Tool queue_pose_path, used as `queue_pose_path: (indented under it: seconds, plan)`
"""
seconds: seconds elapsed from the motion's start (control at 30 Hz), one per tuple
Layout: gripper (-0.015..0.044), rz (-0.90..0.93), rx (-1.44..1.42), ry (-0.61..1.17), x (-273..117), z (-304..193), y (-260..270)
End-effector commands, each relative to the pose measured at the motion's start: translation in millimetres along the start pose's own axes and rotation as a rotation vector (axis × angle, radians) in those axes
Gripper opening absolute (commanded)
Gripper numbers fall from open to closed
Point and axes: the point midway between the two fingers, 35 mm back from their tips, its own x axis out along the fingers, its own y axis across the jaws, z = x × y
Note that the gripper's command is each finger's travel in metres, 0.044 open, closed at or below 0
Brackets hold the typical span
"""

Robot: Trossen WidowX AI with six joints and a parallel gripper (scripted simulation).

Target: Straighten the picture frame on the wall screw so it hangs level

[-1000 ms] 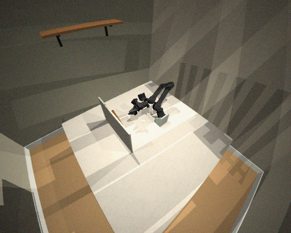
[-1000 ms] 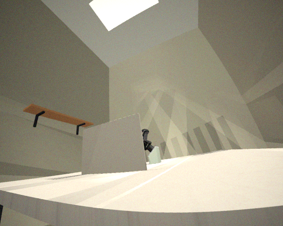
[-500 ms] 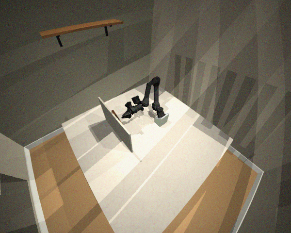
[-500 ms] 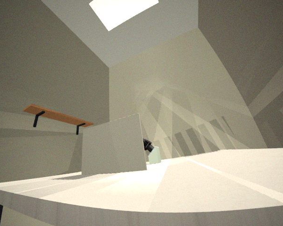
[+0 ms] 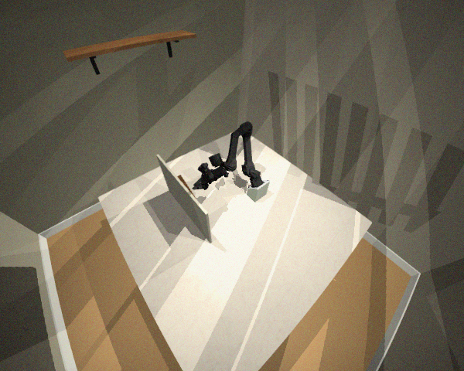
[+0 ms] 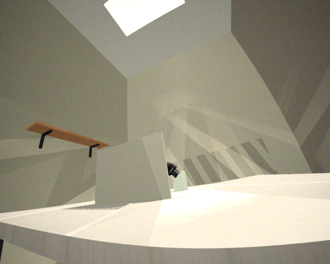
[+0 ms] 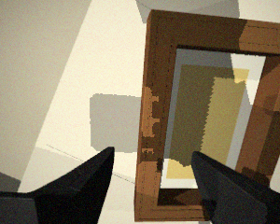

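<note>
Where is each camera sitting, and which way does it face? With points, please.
Top: high up, looking steeply down at the pale tabletop (image 5: 304, 239) (image 6: 245, 221); whole black arm (image 5: 246, 128) (image 6: 172, 169) shows.
Exterior: low by the table edge, facing the upright grey panel's (image 5: 184, 195) (image 6: 128, 173) back; a bit of arm shows.
Wrist: on the arm, facing the brown rectangular picture frame (image 7: 154, 61); both jaws show.
Top and exterior share the panel.

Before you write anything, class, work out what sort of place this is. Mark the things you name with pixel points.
Probably a robot test room: a black jointed arm (image 5: 246, 128) (image 6: 172, 169) stands on a pale tabletop (image 5: 240, 287) (image 6: 230, 221), facing an upright grey panel (image 5: 184, 201) (image 6: 131, 173) bearing a brown wooden picture frame (image 5: 186, 185) (image 7: 154, 93).
</note>
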Motion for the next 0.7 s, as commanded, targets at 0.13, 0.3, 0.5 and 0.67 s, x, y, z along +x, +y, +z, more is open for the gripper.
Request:
queue_pose_path:
  seconds: [0.13, 0.3, 0.5, 0.67]
  plan:
    - [0.0260, -0.002, 0.004, -0.003, 4, 1, 0]
    - [0.0260, -0.002, 0.004, -0.004, 12, 2, 0]
    - [0.0260, -0.002, 0.004, -0.004, 21, 2, 0]
    - [0.0260, -0.001, 0.004, -0.005, 30, 2, 0]
